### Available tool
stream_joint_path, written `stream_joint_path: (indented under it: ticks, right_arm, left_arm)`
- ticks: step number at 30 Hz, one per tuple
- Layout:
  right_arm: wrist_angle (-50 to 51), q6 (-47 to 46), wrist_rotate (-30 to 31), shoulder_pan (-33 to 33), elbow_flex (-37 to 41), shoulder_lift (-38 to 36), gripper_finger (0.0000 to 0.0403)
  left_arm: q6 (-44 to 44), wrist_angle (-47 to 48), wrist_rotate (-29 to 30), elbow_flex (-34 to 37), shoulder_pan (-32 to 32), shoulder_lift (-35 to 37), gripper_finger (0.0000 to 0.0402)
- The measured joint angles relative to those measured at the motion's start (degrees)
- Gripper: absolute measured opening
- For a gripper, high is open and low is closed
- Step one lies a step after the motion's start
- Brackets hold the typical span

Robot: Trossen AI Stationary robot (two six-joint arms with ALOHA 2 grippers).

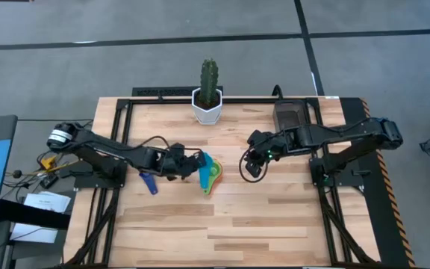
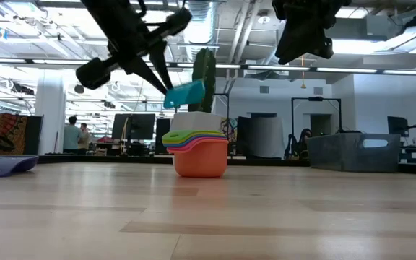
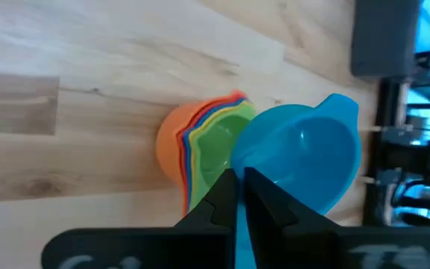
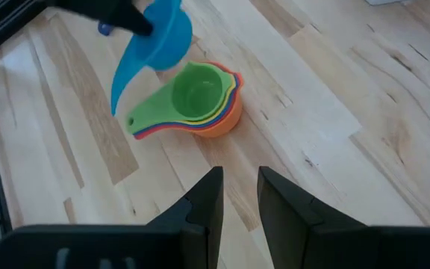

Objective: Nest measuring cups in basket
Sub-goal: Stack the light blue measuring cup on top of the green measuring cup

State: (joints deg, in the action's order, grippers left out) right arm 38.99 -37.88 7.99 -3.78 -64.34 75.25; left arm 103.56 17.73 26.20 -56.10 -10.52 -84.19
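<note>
Bare wood table [image 2: 280,217] fills the near ground in the low view. Nested stack of cups [image 2: 197,153], orange outermost and green innermost, sits on the table near centre, handles pointing toward the near edge in the high view. Left gripper [image 1: 192,164] hovers just left of and above the stack, jaws pressed together on the rim of the light blue cup [image 3: 304,157], which hangs tilted over the stack, not touching it. Dark blue cup [image 1: 149,181] lies alone on the table to the left. Right gripper [image 1: 251,166] hangs right of the stack, jaws slightly spread, holding nothing. Basket [image 1: 290,113] stands at far right, well apart from the cups. Cactus pot [image 1: 208,107] at far centre.
</note>
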Motion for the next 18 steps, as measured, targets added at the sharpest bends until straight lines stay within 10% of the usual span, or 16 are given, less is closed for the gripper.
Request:
stream_joint_path:
  ticks: [18]
  right_arm:
    - [1.50,-0.67,-0.42,-0.34,0.00,0.01,0.0108]
  left_arm:
    - [-2.36,6.38,-8.66,-8.19,1.24,-10.15,0.0000]
